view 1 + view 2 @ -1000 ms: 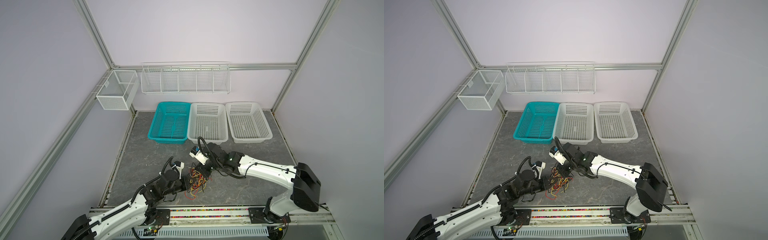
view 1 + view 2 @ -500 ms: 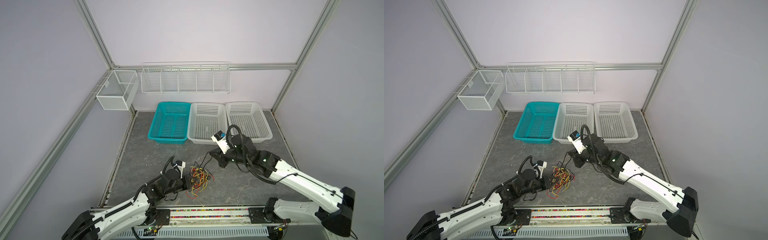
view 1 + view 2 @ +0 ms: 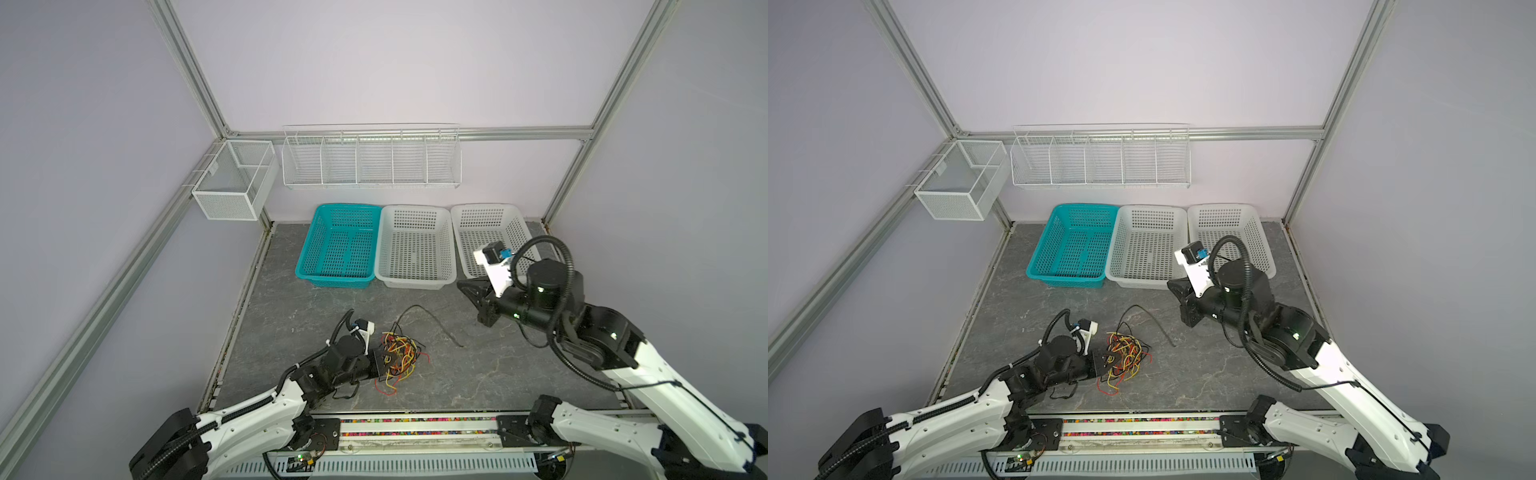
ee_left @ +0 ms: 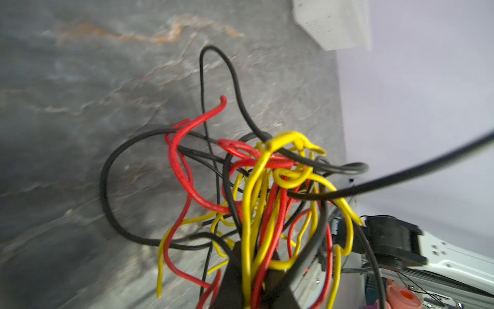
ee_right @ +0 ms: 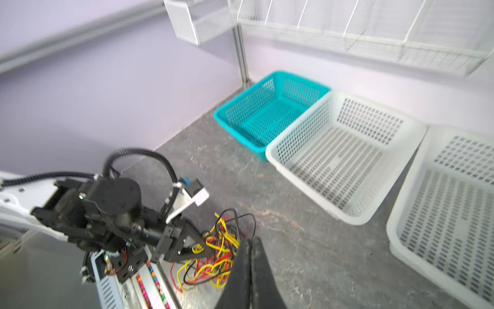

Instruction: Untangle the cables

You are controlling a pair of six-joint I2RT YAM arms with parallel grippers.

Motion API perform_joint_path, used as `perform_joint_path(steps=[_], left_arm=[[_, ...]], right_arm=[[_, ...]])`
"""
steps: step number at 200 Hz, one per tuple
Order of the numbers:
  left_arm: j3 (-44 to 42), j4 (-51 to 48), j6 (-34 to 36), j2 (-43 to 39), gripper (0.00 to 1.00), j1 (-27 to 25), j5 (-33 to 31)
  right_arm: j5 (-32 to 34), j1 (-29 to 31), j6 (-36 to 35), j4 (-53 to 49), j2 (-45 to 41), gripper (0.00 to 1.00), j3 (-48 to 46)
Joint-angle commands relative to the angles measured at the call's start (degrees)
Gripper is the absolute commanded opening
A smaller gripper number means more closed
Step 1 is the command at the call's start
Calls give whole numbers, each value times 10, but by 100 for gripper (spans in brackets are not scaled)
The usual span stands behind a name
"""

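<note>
The left end effector (image 3: 380, 360) is clamping narrowly on the cables (image 3: 399, 353), with red and yellow strands running between its fingers (image 4: 230, 283) in the wrist view. The tangle is lying on the counter (image 3: 478, 374), well in front of the teal basket (image 3: 306, 247), and one black strand (image 3: 415, 306) is arcing out of it. The right end effector (image 3: 462, 286) is hanging shut, fingers pressed together, off to the right of that basket's near edge.

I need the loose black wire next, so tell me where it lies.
In both top views the black wire lies on the table mid-scene, arcing from the red-and-yellow tangle rightward, short of the right gripper.
</note>
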Motion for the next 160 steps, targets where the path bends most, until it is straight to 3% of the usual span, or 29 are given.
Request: perform_joint_path(steps=[1, 22, 43, 67, 103, 160], left_arm=[[-1, -21, 3, -2, 0, 1, -8], [6, -22, 4, -7, 0, 1, -7], [17, -25, 3, -11, 0, 1, -4], [30, -15, -5, -17, 0, 0, 2], [53, -7, -12, -16, 0, 1, 12], [69, 23, -16, 1, 0, 0, 36]], right_arm=[[33, -4, -5, -2, -16, 7, -10], [20, -5, 8, 4, -31, 7, -56], [-90, -5, 11, 9, -21, 9, -102], [-149, 2, 58, 70, -9, 21, -186], [-150, 29, 109, 168, 23, 38, -277], [-108, 67, 126, 259, 145, 40, -293]])
